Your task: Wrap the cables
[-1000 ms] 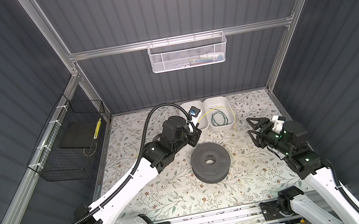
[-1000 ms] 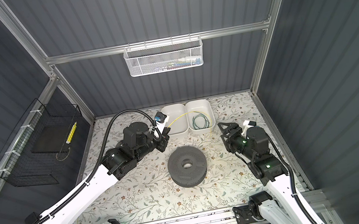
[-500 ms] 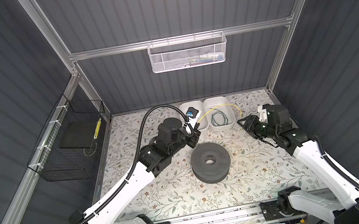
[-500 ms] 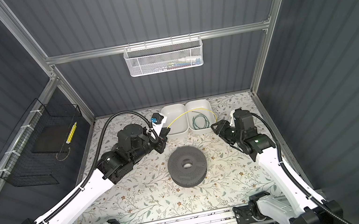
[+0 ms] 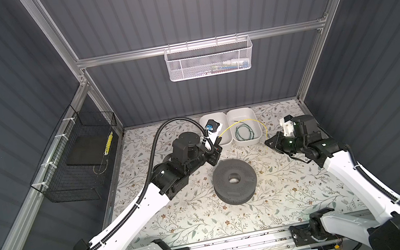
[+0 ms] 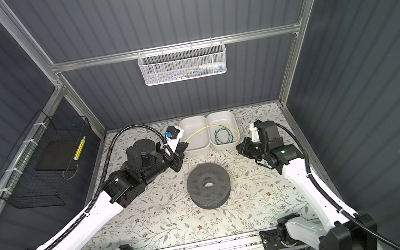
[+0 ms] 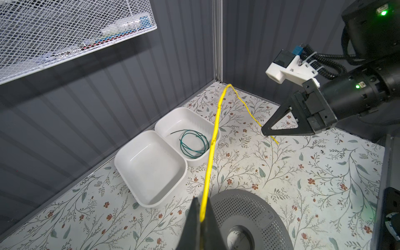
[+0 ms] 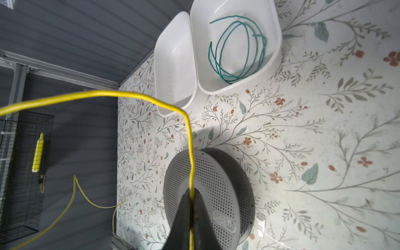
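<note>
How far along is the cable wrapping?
Done, apparently: green cable lies coiled in a white tray. In hand: yellow cable, pinched by left hand and right hand, arching uncoiled between them. Left: coil it and put it down; the neighbouring tray holds nothing.

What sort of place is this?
Probably a robot test booth: two robot arms holding a yellow cable over a floral table, boxed in by grey panel walls on an aluminium frame.

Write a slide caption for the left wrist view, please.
Left pincer and right pincer both grip the yellow cable, arching between them; green cable lies coiled in a white tray.
</note>
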